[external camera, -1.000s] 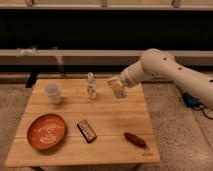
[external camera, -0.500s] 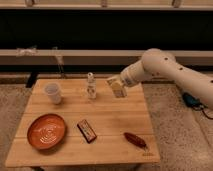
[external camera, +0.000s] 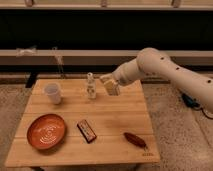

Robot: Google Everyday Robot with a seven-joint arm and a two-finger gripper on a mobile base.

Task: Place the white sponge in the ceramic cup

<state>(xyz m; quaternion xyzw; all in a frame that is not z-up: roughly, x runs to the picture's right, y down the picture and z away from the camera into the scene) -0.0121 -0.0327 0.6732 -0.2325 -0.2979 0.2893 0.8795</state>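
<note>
The white sponge (external camera: 111,88) is an off-white block held in my gripper (external camera: 108,83), above the back middle of the wooden table (external camera: 115,117). The gripper is shut on it and hangs from the white arm that reaches in from the right. The ceramic cup (external camera: 53,93) is a small plain white cup standing upright at the table's back left, well to the left of the gripper. A slim pale bottle (external camera: 90,86) stands between the cup and the gripper, just left of the sponge.
A wide orange bowl (external camera: 46,131) sits at the front left. A dark brown bar (external camera: 86,131) lies front centre. A reddish-brown object (external camera: 135,139) lies front right. A dark wall with a ledge runs behind the table.
The gripper with the sponge has moved a little to the left, closer to the bottle. Nothing on the table has moved.
</note>
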